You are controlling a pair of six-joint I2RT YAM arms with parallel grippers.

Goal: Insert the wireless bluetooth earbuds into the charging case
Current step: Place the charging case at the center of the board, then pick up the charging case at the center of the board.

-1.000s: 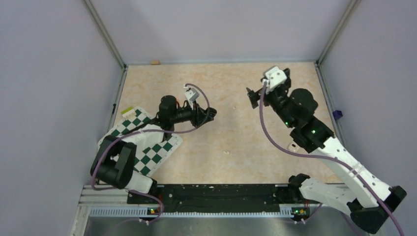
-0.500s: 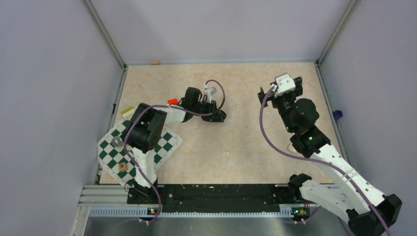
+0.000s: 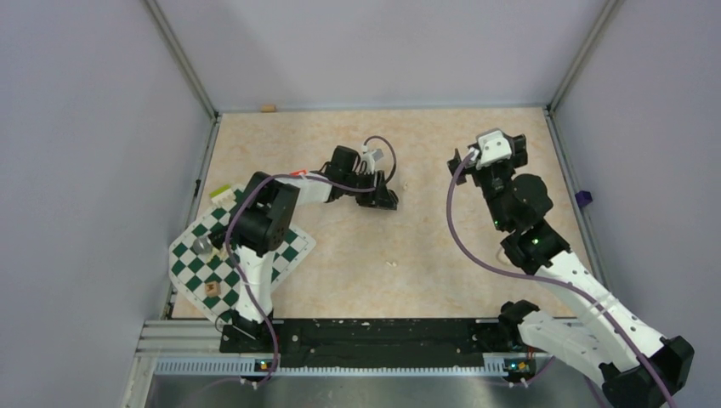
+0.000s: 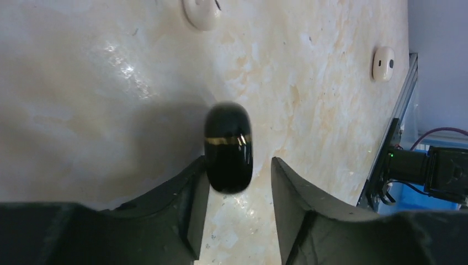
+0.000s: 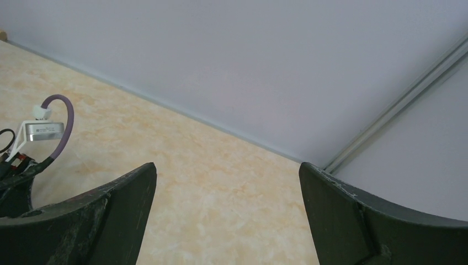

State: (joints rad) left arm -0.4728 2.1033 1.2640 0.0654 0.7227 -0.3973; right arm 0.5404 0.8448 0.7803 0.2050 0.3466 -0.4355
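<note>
Two arms: both are seen over the beige surface point(image 3: 340, 255). L arm is stretched toward mid-surface, R arm is raised near the back right.
L pincer point(image 4: 238, 165): fingers are apart and down at the surface, one set on either side of the charging case. Nothing is clamped.
Charging case: glossy black and rounded, w/ a thin gold band across it. It is laid on the surface btwn the L pincer's fingers. It is touched by the finger on the pic's left side, w/ a clear gap to the other finger.
Earbuds: two small white bits on the bare surface.
R pincer point(image 5: 227, 171): fingers are spread wide w/ nothing btwn them. It is held off the surface and pointed toward the back wall point(image 5: 221, 55).
Small pale rounded thing: on the chequered mat point(image 3: 281, 255) at the surface's left side, well apart from the charging case.
White bit point(image 4: 201, 11): lies on the bare surface beyond the charging case, cut off by the wrist pic's top edge.
Second white bit point(image 4: 383, 63): oval w/ a dark dot, lies farther off toward the surface's railed edge.
Red block point(image 3: 297, 174): partly seen just beside the L arm's forearm, off the mat.
Tan piece point(image 3: 210, 290): sits on the mat's near part.
</note>
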